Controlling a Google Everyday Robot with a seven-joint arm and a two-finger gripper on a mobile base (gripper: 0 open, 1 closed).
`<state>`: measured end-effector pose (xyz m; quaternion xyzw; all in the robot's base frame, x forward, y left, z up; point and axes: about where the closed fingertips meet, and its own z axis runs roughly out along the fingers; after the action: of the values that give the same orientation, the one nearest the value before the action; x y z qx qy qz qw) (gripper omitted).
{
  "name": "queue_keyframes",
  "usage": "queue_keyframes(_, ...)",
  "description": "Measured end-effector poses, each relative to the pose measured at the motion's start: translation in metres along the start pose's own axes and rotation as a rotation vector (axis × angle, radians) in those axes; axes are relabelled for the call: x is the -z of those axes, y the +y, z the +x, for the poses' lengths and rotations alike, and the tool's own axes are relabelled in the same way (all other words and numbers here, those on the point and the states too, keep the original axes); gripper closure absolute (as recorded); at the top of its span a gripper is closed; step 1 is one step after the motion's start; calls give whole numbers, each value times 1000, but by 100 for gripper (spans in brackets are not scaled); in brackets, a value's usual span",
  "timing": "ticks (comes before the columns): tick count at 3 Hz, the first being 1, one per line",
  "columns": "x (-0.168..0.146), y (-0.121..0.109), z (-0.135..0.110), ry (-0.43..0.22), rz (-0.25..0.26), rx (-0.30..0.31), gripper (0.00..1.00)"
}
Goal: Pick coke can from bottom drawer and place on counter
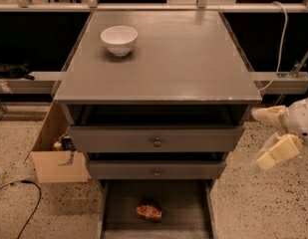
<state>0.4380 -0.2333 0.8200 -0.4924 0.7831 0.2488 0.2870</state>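
The coke can point(149, 211), red and crumpled-looking, lies on its side on the dark floor of the open bottom drawer point(113, 218), near the middle. The counter point(183, 59) is the wide grey cabinet top above. My gripper point(269, 137) hangs at the right edge of the view, to the right of the cabinet at the height of the upper drawers. Its two pale fingers point(273, 153) are spread apart and hold nothing. It is well above and to the right of the can.
A white bowl point(119, 39) stands on the counter's back left. Two upper grey drawers with brass knobs point(157, 143) sit above the bottom drawer. An open cardboard box point(56, 156) stands left of the cabinet, with a black cable point(24, 203) on the speckled floor.
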Motion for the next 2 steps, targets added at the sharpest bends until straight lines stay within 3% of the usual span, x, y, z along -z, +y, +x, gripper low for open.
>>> queue_keyframes(2, -87, -10, 91, 9, -43, -302, 0)
